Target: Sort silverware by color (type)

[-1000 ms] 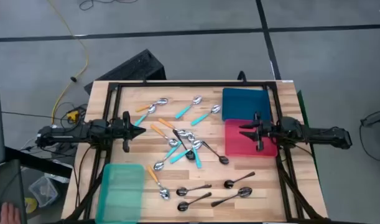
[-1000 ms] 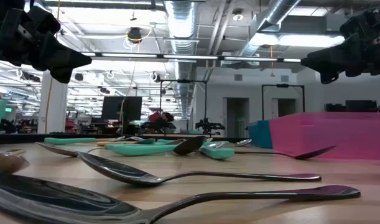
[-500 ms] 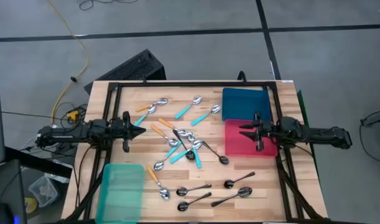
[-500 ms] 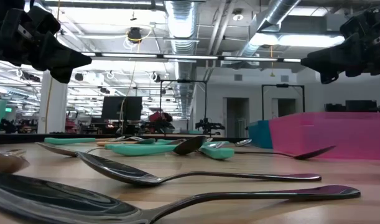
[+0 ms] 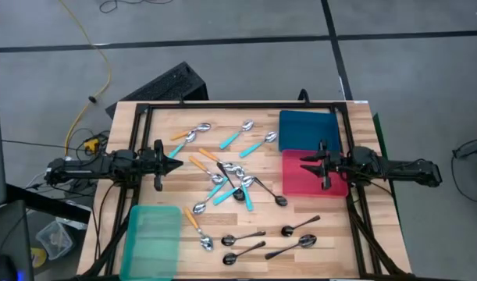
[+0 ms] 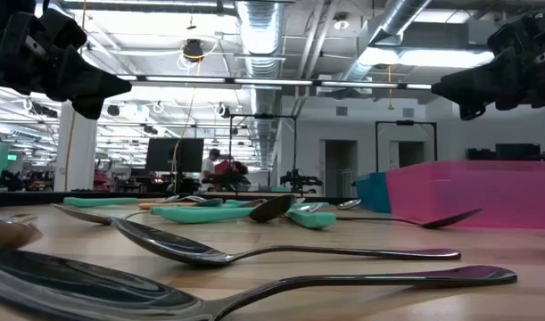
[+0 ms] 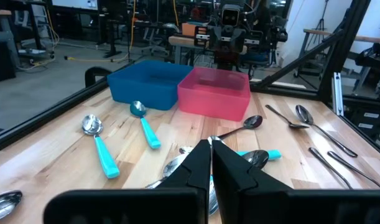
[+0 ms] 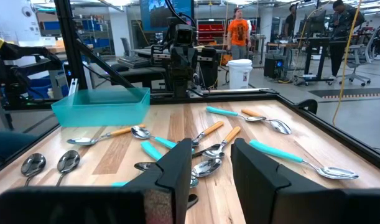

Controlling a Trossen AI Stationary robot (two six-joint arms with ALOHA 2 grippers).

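The silverware lies scattered over the middle of the wooden table. It includes teal-handled spoons [image 5: 236,137], orange-handled spoons [image 5: 197,162] and all-dark metal spoons [image 5: 243,236], the dark ones toward the near edge. Several cross one another in a heap [image 5: 232,181] at the centre. My left gripper [image 5: 179,162] hovers level above the table's left side, shut and empty, its closed tips showing in the left wrist view [image 7: 211,144]. My right gripper [image 5: 304,165] hovers level at the right, over the pink bin's left rim. It stands open with nothing between its fingers [image 8: 211,152].
A teal bin [image 5: 152,240] stands at the near left corner. A blue bin [image 5: 308,129] stands at the far right, with a pink bin [image 5: 315,183] just in front of it. A black frame [image 5: 238,107] runs round the table's edges. People stand in the room beyond.
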